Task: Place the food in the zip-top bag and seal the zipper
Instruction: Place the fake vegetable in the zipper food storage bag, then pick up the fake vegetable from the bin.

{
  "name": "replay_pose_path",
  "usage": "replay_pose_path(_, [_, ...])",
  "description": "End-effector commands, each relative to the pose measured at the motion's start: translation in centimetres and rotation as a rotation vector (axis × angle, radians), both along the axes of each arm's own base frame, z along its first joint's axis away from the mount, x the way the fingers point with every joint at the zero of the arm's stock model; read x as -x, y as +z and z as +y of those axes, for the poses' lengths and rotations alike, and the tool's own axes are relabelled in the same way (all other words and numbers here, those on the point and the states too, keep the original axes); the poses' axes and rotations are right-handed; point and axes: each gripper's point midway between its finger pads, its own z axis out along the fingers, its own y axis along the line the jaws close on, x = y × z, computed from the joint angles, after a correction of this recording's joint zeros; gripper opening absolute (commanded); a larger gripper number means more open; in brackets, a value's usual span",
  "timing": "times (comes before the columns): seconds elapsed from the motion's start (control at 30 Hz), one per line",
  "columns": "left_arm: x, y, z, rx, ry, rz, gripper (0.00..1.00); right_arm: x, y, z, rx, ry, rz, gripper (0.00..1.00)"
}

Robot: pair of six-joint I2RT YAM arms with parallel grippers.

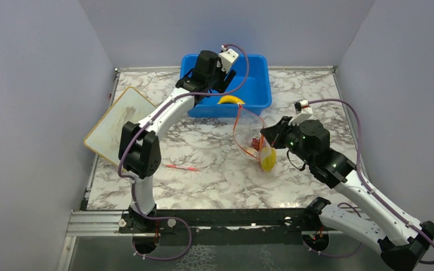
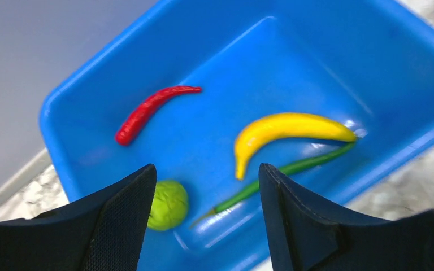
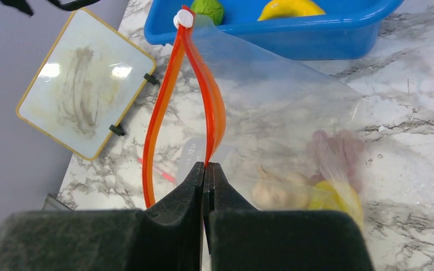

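My left gripper (image 2: 206,186) is open and empty, hovering above the blue tub (image 2: 339,51). In the tub lie a yellow banana (image 2: 285,130), a red chili (image 2: 150,110), a green lime (image 2: 169,204) and a thin green pepper (image 2: 282,172). My right gripper (image 3: 205,169) is shut on one side of the orange-red zipper (image 3: 164,107) and holds the clear zip-top bag (image 3: 282,107) up with its mouth open. Inside the bag are a garlic bulb (image 3: 274,189), purple grapes (image 3: 336,149) and a yellow starfruit (image 3: 333,200). In the top view the bag (image 1: 250,132) hangs between tub and right gripper (image 1: 271,135).
A small whiteboard (image 1: 118,125) lies at the table's left edge. A thin red stick (image 1: 182,167) lies on the marble near the left arm. Grey walls enclose the table on three sides.
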Motion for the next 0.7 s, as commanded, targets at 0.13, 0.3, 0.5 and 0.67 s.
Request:
replay_pose_path(0.13, [-6.1,-2.2,2.9,-0.284,0.071,-0.072,0.62,-0.4,2.4,-0.3,0.016,-0.012,-0.048,0.01])
replay_pose_path(0.3, [-9.0,-5.6,2.9,-0.397,0.043,-0.079,0.56,-0.6,2.8,-0.6,0.027,-0.025,-0.051,0.01])
replay_pose_path(0.5, [-12.9,-8.9,4.8,-0.430,0.094,-0.063,0.54,-0.7,2.8,-0.9,0.043,-0.042,-0.040,0.01])
replay_pose_path(0.67, [-14.4,-12.0,6.1,-0.546,0.105,-0.055,0.57,-1.0,2.4,-0.9,0.056,-0.055,-0.027,0.01])
